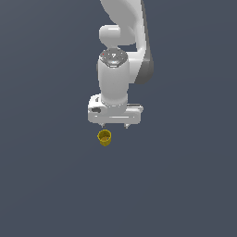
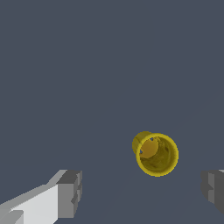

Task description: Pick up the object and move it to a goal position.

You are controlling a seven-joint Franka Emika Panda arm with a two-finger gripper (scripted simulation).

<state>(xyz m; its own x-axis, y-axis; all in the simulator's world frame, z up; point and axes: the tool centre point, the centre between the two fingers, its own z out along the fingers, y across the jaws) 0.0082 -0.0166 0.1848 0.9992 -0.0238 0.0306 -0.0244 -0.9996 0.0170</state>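
Tool fingers (image 2: 70, 192) are closest to the wrist cam: one grey pad on a white finger body at one edge of the frame, the second pad (image 2: 213, 189) just poking in at the opposite edge. I read the tool (image 2: 142, 192) as spread wide, nothing between the pads.

The yellow cup (image 2: 156, 154) shows in the wrist view with its hollow mouth toward the lens. I can see the rim ring and the inside bottom, so I'm looking nearly straight down into it, slightly off-axis since a bit of outer wall shows on one side. It sits clear of both pads, nearer the second pad than the first, and ahead of the line joining them rather than on it. No contact.

In the exterior view the arm (image 1: 121, 28) comes down from the top of the frame with the white wrist housing (image 1: 113, 78) pointing down. The tool (image 1: 114, 126) hangs below it, only short fingertip stubs visible under the hand body. The yellow cup (image 1: 104, 138) is just below the tool and a little toward the exterior view's left, close to the stub on that side but apart from it. It stands upright, open end up.

Surface under everything is a flat dark blue-grey desk (image 1: 185, 185), no edges or markings visible. I can't tell the tool's height above it from either view.
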